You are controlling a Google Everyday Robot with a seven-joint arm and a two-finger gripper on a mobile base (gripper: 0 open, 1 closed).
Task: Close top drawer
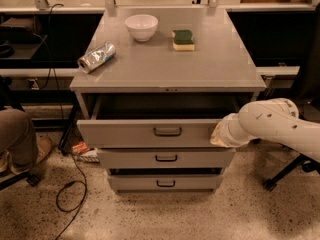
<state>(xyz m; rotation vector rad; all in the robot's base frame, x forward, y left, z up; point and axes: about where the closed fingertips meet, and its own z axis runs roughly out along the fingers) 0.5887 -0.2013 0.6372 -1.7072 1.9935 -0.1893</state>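
The top drawer (125, 133) of the grey metal cabinet is pulled partly out. Its broad front panel carries a small black bar handle (167, 131), and its dark inside shows under the cabinet top. My gripper (218, 134) is at the end of the white arm that reaches in from the right. It rests against the right end of the top drawer's front panel, right of the handle. Two narrower drawer fronts (165, 158) sit below it.
On the cabinet top (210, 69) lie a white bowl (141, 26), a green and yellow sponge (183, 39) and a silver can on its side. A person's leg (15, 134) and a black cable (70, 191) are on the floor at left. A chair base (287, 171) stands at right.
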